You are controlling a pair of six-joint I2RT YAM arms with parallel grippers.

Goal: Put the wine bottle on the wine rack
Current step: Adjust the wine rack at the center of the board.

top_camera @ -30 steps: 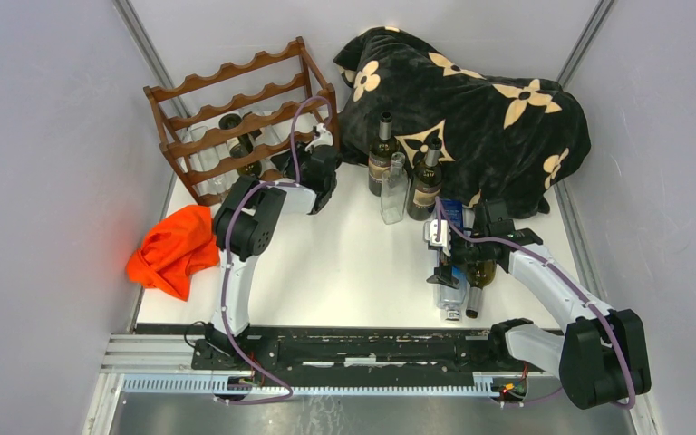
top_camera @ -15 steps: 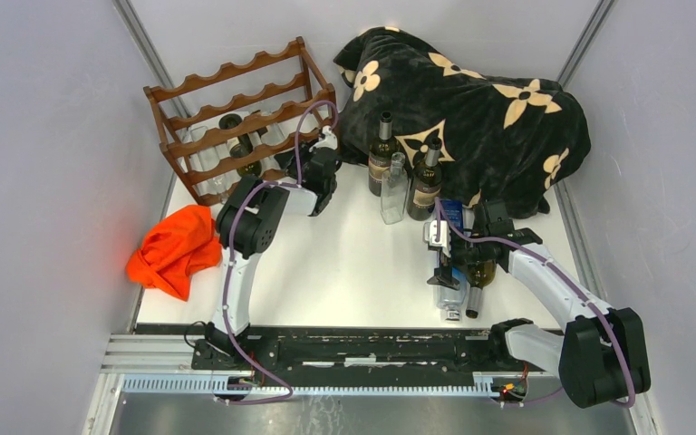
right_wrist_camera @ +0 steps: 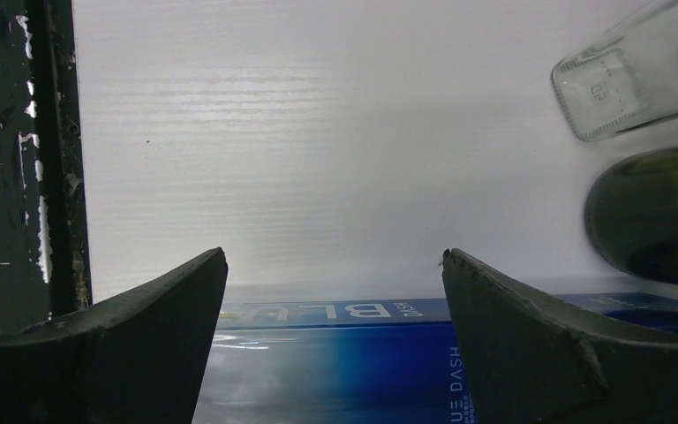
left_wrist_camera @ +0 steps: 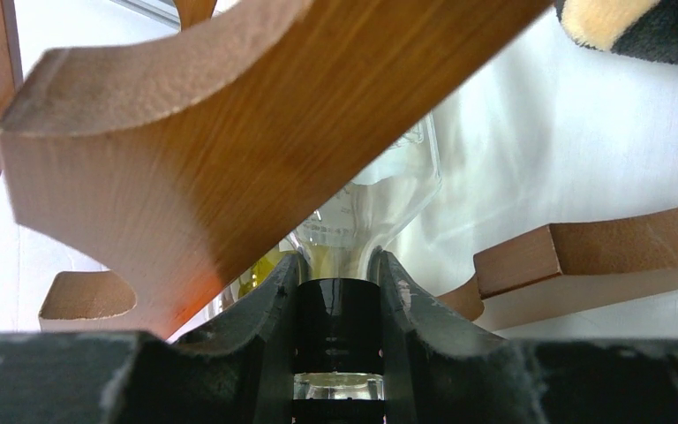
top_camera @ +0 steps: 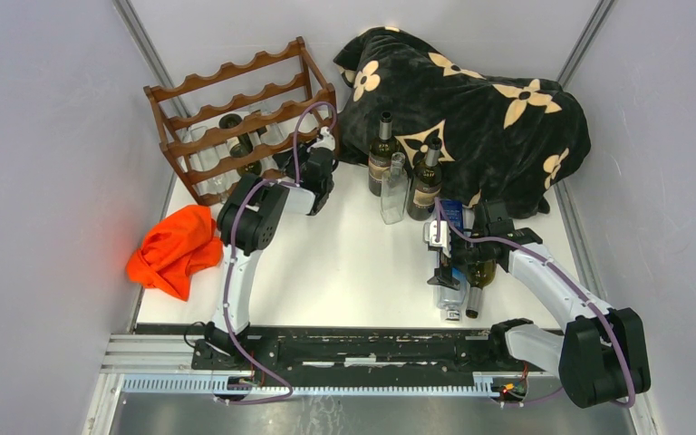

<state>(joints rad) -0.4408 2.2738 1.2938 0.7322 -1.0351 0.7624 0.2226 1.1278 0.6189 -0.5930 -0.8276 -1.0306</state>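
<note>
The dark reddish-brown wine rack point(top_camera: 236, 118) stands at the back left, and its scalloped rail point(left_wrist_camera: 185, 150) fills the left wrist view. My left gripper point(top_camera: 297, 159) point(left_wrist_camera: 338, 265) is shut on the black-capped neck point(left_wrist_camera: 339, 322) of a clear wine bottle point(left_wrist_camera: 380, 199). The bottle's body reaches in between the rack's rails at the lower right end. My right gripper point(top_camera: 441, 265) point(right_wrist_camera: 334, 256) stands open over a clear bottle with a blue label point(right_wrist_camera: 335, 353) point(top_camera: 451, 294) lying on the table, its fingers spaced along the bottle's length.
A dark bottle point(top_camera: 478, 276) lies beside the blue-labelled one. Three bottles point(top_camera: 382, 156) stand upright in front of a black flowered blanket point(top_camera: 480, 100). The rack holds a dark bottle point(top_camera: 238, 136). An orange cloth point(top_camera: 174, 249) lies at the left table edge.
My left arm has eased slightly towards the rack with the bottle in its grip. The right arm has not moved.
</note>
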